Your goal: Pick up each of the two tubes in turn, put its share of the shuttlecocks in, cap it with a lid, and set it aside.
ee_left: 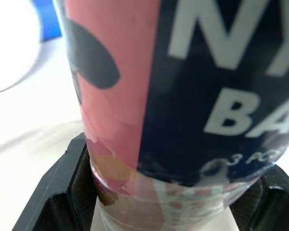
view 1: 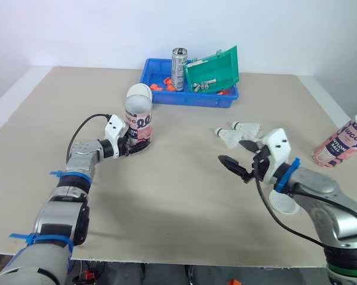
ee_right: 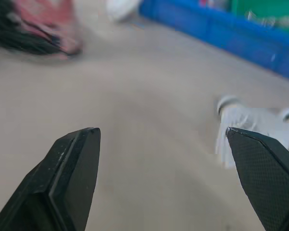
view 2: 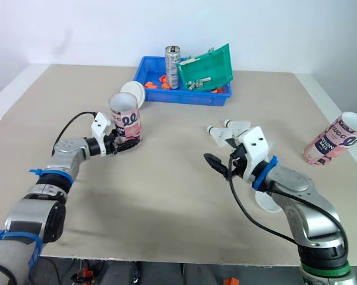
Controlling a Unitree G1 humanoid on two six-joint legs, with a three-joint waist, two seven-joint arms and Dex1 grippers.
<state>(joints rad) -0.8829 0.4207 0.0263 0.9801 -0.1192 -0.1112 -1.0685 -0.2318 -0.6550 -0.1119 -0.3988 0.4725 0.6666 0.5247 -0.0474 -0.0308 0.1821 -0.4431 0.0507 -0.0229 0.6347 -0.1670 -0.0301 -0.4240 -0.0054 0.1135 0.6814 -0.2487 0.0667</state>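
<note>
Lettering shows best on one upright tube (view 1: 138, 122), seen close from the left wrist: big white "NY" over "BA" on a dark blue panel, a small "3 PC" beneath, and pink beside it. That tube stands on the beige table (view 1: 166, 208), left of centre, with its mouth open. The left gripper (view 1: 130, 146) is clamped around its base, one black finger on each side against the clear bottom band. Just behind the tube, a white lid (view 1: 139, 91) lies flat on the table.

The second tube (view 1: 340, 142) stands upright near the table's right edge, well apart from the first. Its pink label reads "UCC" in large letters; the smaller print below is too small for me to be sure of.

The right gripper (view 1: 234, 152) hangs over the table right of centre, its fingers spread wide with nothing between them. Two white shuttlecocks (view 1: 230, 138) lie side by side just beyond it. Another lid (view 1: 283, 202) lies partly hidden under that forearm.

At the back sits a blue tray (view 1: 190, 101) holding a silver can (view 1: 179, 68), a tilted green bin (view 1: 212, 70) and small orange pieces (view 1: 166, 86).
</note>
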